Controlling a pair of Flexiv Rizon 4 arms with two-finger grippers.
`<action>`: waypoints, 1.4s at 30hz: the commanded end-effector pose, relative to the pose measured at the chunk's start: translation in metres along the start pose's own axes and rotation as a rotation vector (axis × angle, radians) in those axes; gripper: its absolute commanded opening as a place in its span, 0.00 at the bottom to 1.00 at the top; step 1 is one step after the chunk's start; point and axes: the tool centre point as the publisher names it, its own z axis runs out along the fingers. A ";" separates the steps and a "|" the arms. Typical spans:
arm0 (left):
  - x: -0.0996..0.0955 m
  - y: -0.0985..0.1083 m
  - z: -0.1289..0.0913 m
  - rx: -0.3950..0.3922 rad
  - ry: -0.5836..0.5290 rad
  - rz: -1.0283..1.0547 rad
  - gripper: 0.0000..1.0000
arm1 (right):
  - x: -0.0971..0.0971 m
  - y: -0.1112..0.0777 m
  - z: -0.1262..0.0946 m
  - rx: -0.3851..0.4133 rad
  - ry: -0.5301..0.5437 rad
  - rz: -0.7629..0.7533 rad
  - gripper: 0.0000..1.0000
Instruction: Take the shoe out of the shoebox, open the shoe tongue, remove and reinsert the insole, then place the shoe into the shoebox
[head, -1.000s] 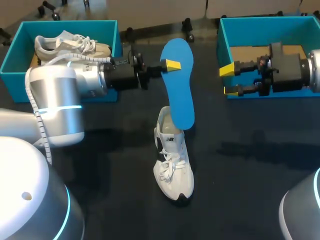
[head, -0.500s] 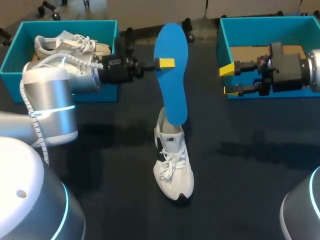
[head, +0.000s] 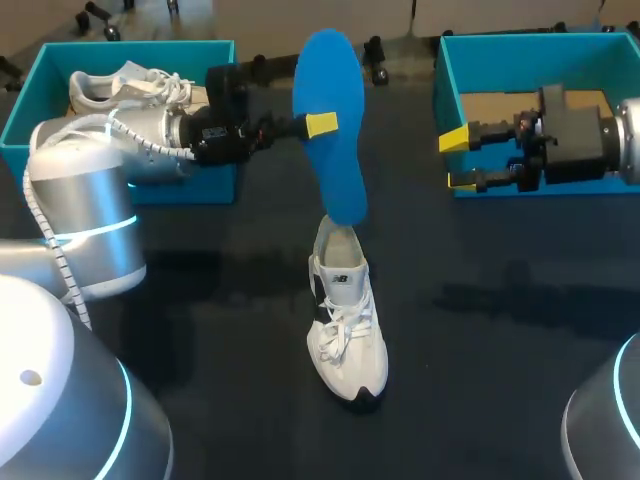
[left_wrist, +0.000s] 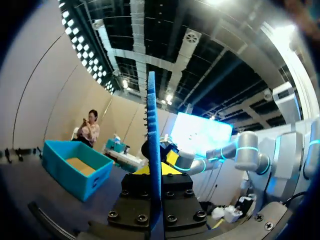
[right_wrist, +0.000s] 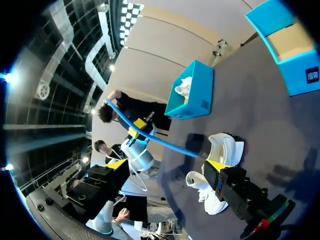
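Observation:
A blue insole (head: 332, 120) hangs upright above the table with my left gripper (head: 320, 125) shut on its upper part. Its lower tip sits just over the heel opening of the white shoe (head: 345, 320), which lies in the middle of the table. In the left wrist view the insole (left_wrist: 152, 150) shows edge-on between the fingers. My right gripper (head: 458, 160) stands open at the front left corner of the right teal shoebox (head: 440, 90), holding nothing. From the right wrist, the insole (right_wrist: 150, 137) and the shoe (right_wrist: 222, 150) lie ahead of the open right gripper (right_wrist: 165, 167).
The left teal shoebox (head: 25, 120) at the back left holds a second white shoe (head: 130, 88). The right shoebox shows only a brown cardboard floor. Dark table surface surrounds the shoe on all sides.
My left arm has carried the insole up and to the left, so its lower tip has risen from the shoe's heel. The right arm has stayed still.

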 end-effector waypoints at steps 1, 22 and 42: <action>0.000 -0.001 -0.003 -0.010 0.024 0.258 0.00 | 0.000 0.001 0.002 -0.001 -0.002 0.001 1.00; 0.000 0.000 -0.003 -0.044 0.042 0.504 0.00 | 0.000 0.001 0.002 -0.001 -0.002 0.001 1.00; 0.005 -0.006 -0.007 0.028 0.143 1.131 0.00 | 0.000 0.001 0.002 -0.001 -0.002 0.001 1.00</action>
